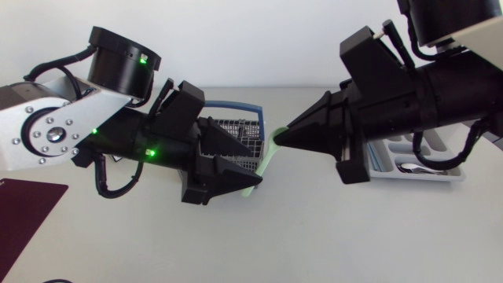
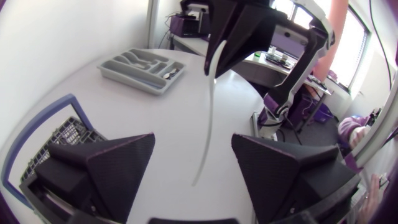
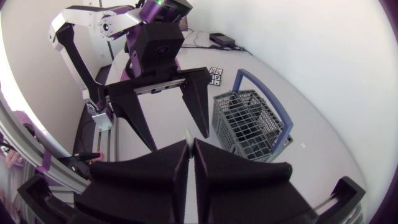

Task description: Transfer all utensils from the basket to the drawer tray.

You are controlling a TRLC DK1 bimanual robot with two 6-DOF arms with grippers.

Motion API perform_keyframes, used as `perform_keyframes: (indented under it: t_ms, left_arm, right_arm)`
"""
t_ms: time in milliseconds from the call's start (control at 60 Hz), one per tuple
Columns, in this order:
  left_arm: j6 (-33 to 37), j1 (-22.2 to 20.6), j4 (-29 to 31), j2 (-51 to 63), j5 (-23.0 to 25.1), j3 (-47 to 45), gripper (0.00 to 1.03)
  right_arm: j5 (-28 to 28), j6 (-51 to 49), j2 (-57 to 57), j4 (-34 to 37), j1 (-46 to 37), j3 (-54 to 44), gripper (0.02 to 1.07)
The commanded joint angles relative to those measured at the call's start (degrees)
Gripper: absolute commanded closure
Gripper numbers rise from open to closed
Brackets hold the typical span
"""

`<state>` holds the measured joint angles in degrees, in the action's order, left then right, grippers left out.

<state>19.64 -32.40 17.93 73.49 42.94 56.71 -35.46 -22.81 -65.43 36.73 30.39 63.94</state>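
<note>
A slim pale green utensil (image 1: 269, 156) hangs in the air between my two arms, beside the basket. My right gripper (image 1: 283, 138) is shut on its upper end; in the right wrist view its fingers (image 3: 177, 171) are pressed together with the utensil's tip (image 3: 186, 134) sticking out. My left gripper (image 1: 245, 161) is open around the lower part. In the left wrist view the utensil (image 2: 208, 124) runs down the gap between the wide-spread fingers (image 2: 118, 165), touching neither. The grey wire basket (image 1: 250, 127) with a blue handle sits behind the left gripper. The grey drawer tray (image 1: 452, 177) lies under my right arm.
A metal spoon (image 1: 418, 167) and other cutlery lie in the tray's compartments. A dark maroon mat (image 1: 23, 214) lies at the table's front left. In the left wrist view the tray (image 2: 124, 73) is far ahead and the basket (image 2: 53, 134) is beside the gripper.
</note>
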Motion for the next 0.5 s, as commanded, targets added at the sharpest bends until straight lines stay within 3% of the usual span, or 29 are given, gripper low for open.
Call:
perform_keyframes:
  t_ms: [0, 167, 483]
  left_arm:
    - [1.89, -0.56, -0.27, -1.86, 2.15, -1.25, 0.18]
    - [4.62, -1.70, 2.46, -2.21, 4.17, -1.86, 0.21]
    - [6.47, -2.75, 4.83, -1.25, 5.75, -1.69, 0.44]
  right_arm:
    - [-2.95, -0.92, -0.23, 1.77, -1.04, -0.05, 1.00]
    - [-7.16, -1.10, -1.02, 3.26, -2.35, 0.83, 1.00]
    - [-10.33, -0.83, -1.54, 3.35, -4.20, 1.27, 1.00]
